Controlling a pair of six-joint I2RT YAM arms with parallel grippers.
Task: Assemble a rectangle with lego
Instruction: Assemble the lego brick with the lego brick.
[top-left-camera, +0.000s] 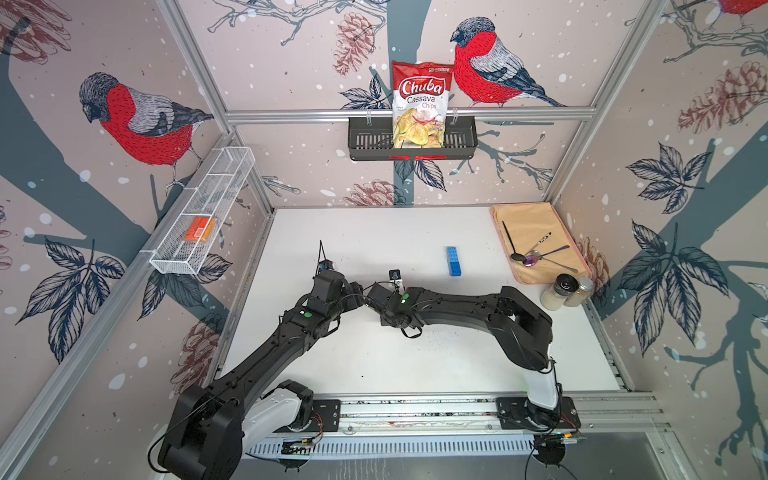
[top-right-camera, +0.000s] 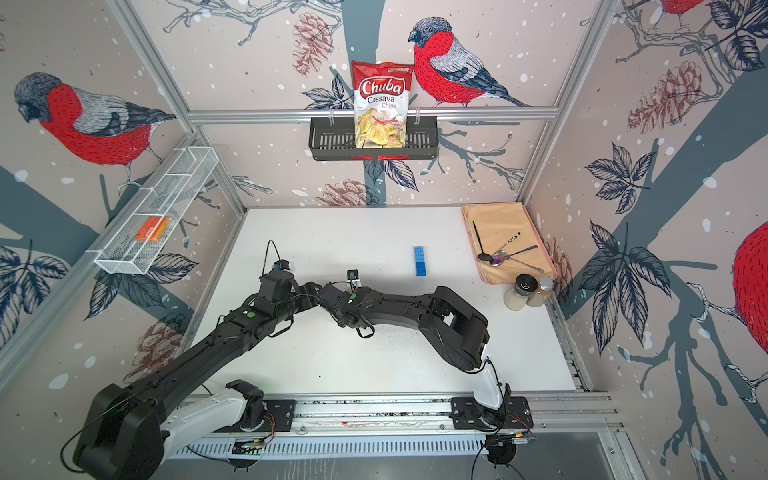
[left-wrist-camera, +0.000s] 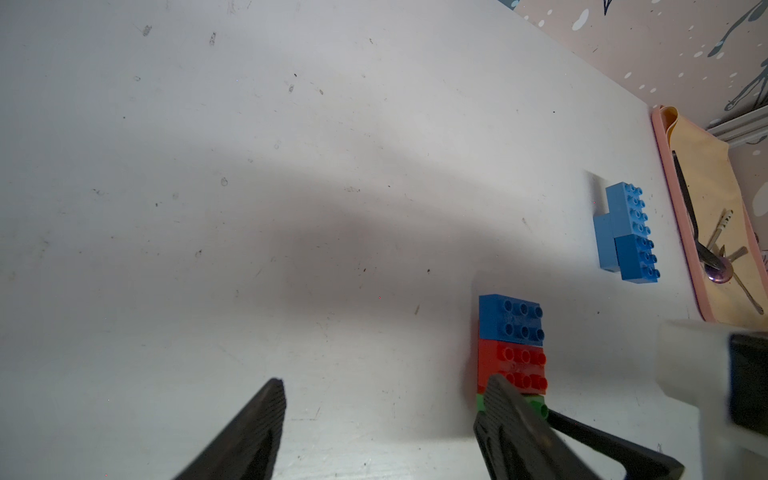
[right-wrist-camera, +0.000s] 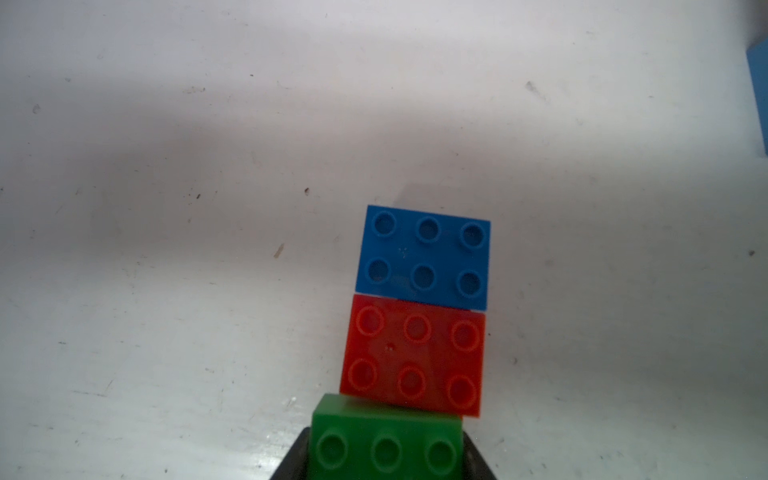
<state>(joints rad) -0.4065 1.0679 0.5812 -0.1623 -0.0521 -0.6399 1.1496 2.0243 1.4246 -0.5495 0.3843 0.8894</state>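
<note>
A row of lego lies studs up under both wrists: a blue brick (right-wrist-camera: 424, 257), a red brick (right-wrist-camera: 413, 357) against it, then a green brick (right-wrist-camera: 386, 440). My right gripper (right-wrist-camera: 386, 455) is shut on the green brick, whose far edge overlaps the red brick's near edge. In the left wrist view my left gripper (left-wrist-camera: 386, 399) stands open over bare table. One of its fingers (left-wrist-camera: 511, 415) is right beside the red brick (left-wrist-camera: 512, 365) and green brick (left-wrist-camera: 536, 405). A separate cluster of joined blue bricks (top-left-camera: 454, 261) (top-right-camera: 419, 261) (left-wrist-camera: 625, 232) lies further right. The row is hidden in both top views.
A pink tray (top-left-camera: 579, 266) with a cloth and spoons sits at the table's back right, with two shakers (top-left-camera: 559, 291) in front of it. A black basket (top-left-camera: 411, 141) with a chips bag hangs on the back wall. A white wire basket (top-left-camera: 199, 216) on the left wall holds a flat orange piece.
</note>
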